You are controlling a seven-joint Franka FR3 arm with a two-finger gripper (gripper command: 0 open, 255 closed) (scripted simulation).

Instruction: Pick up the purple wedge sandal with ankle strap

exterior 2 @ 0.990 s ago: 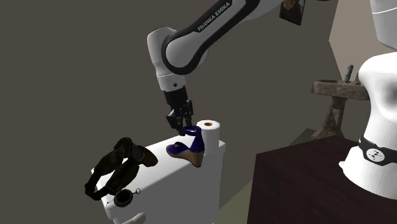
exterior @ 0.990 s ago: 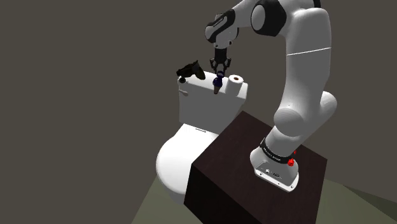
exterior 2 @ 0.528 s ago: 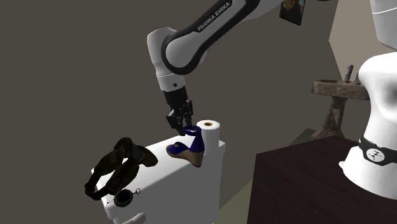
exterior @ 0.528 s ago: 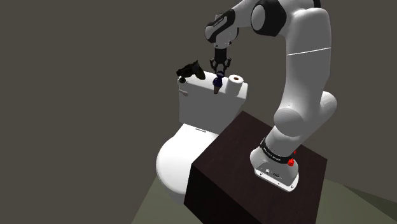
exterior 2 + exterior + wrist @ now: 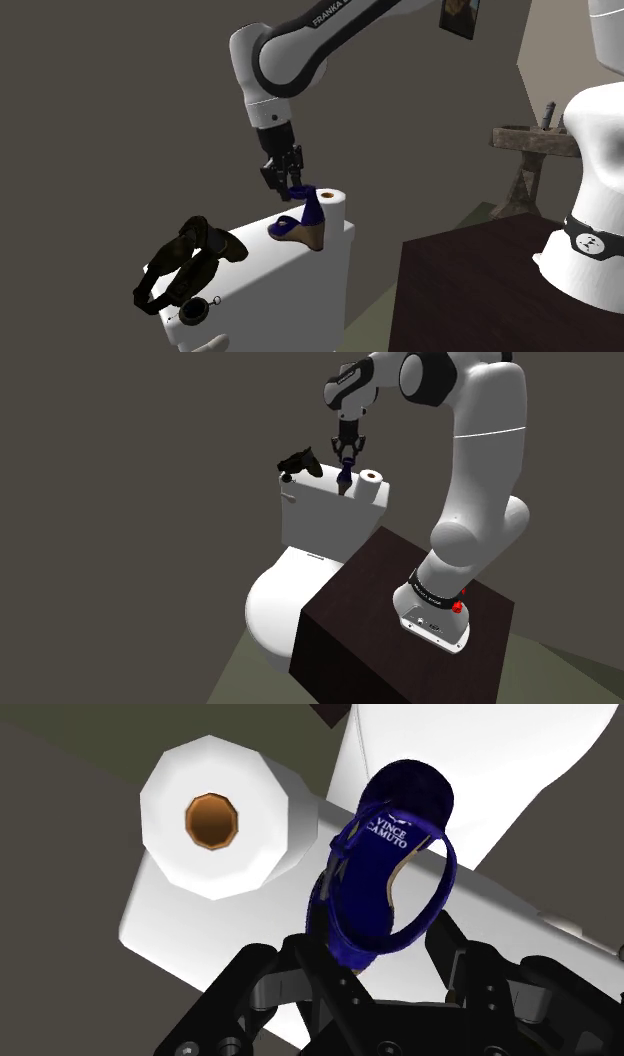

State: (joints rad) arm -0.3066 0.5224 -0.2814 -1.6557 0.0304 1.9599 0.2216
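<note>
The purple wedge sandal (image 5: 300, 225) with a tan sole hangs by its ankle strap from my gripper (image 5: 289, 188), just over the white toilet tank lid (image 5: 250, 290). In the wrist view the sandal (image 5: 390, 854) shows its printed insole, and the left black finger is at its heel strap, while the right one stands apart from it. From the shoulder view the gripper (image 5: 345, 460) stands above the tank (image 5: 330, 512) with the sandal (image 5: 342, 480) under it. I cannot tell whether the wedge still touches the lid.
A toilet paper roll (image 5: 328, 196) stands on the lid right beside the sandal. A dark strappy shoe (image 5: 190, 265) lies at the lid's other end. The toilet bowl (image 5: 280, 602) sits below, next to the dark stand (image 5: 400, 642).
The gripper has risen, drawing the sandal up with it by the strap. The roll and the dark shoe stayed in place.
</note>
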